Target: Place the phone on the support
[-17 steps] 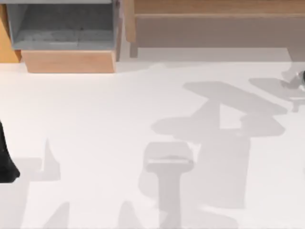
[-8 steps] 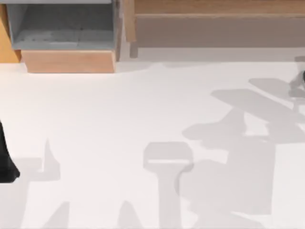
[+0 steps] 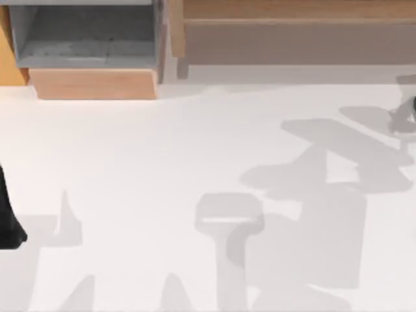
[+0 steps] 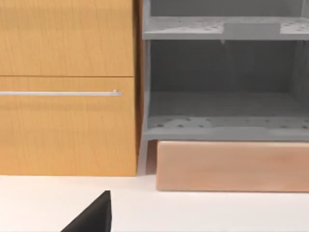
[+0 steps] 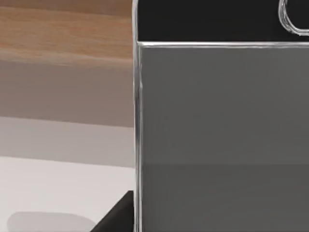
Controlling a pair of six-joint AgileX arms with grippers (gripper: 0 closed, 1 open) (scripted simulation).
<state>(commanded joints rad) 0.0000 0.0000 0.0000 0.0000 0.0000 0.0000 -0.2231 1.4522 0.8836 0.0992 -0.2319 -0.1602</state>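
**Op:** White surface [image 3: 130,149] under the grey shelf unit [image 3: 84,36] is bare apart from shadows. The big arm shadow [image 3: 325,195] on the right half swung right half a second ago and has now come back a little to the left.

**Eng:** Phone?

**Op:** The phone [image 5: 217,135] is hard up against the right wrist camera, off the surface. I can see the grey screen, a black band and the edge of the round button [image 5: 294,14]. One dark finger [image 5: 118,215] sits at its silver rim, so I judge the right claw [image 3: 406,116], at the surface's right edge, is clamped on the phone.

**Eng:** Left side?

**Op:** Left arm [image 3: 8,218] is parked at the left edge. Can't tell the state of the left claw [image 4: 94,215].

**Eng:** Meaning?

**Op:** It's mid-carry, not placed. The small shadow [image 3: 229,218] at centre-front hasn't moved. It is only a shadow on bare surface, with no support standing there.
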